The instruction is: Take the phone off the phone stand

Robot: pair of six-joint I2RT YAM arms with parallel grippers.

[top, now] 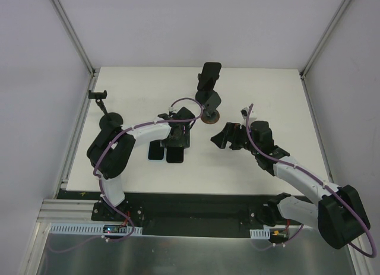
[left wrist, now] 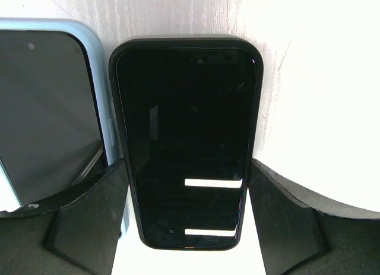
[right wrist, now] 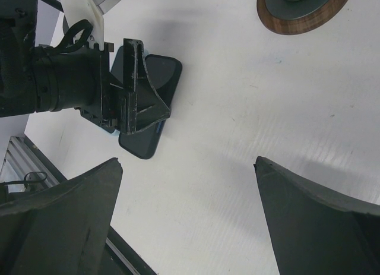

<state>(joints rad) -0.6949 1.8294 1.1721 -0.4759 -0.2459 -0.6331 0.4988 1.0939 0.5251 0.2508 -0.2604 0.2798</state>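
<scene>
**Phone flat on the table, my left fingers astride it**

The phone, black and screen up, lies flat on the white table, off the stand and down-left of its round base in the top view. My left gripper straddles the phone's lower half, with one finger at each long edge. The jaws are set about as wide as the phone. I cannot tell whether the pads press on it or only flank it.

My right gripper hangs over bare table to the right, near the stand's base. Its jaws are spread wide with nothing between them.

*View differences.* The left wrist view shows most clearly that the blue-cased phone, lying just beside the first, has a pale blue case. From the top both read mostly as dark slabs. In the right wrist view my left gripper hides nearly all of that neighbour. Of the stand, that view catches only the brown-rimmed base at its upper edge. Only the top view shows the stand whole, along with a dark slab at its head. I cannot tell whether that slab is a cradle or a device.

*Counts.* Two phones lie flat on the table. There are two stands: the central one and a small stand at the table's left edge. I have two grippers.
</scene>
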